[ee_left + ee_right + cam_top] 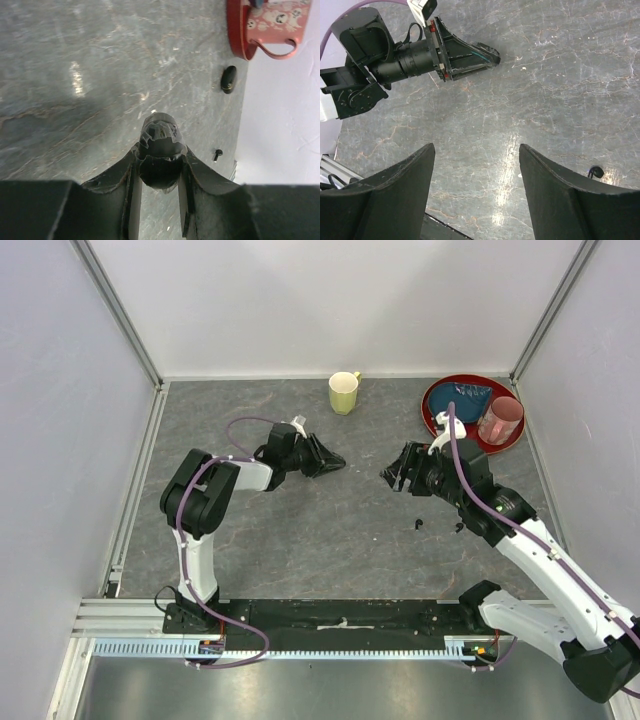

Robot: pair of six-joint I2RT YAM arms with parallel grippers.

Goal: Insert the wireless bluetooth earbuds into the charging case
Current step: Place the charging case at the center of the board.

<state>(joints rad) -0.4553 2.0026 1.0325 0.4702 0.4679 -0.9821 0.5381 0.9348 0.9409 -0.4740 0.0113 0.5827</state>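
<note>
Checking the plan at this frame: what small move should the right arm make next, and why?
Probably shift the right gripper sideways over the earbud, then lower it. That gripper is open, empty and raised above the table. The earbud lies off to its side, and the left gripper seems to hold the charging case.

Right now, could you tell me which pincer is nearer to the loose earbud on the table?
Right. The right pincer hangs open just beyond the earbud; the left pincer, shut on the charging case, is farther off to its left.
</note>
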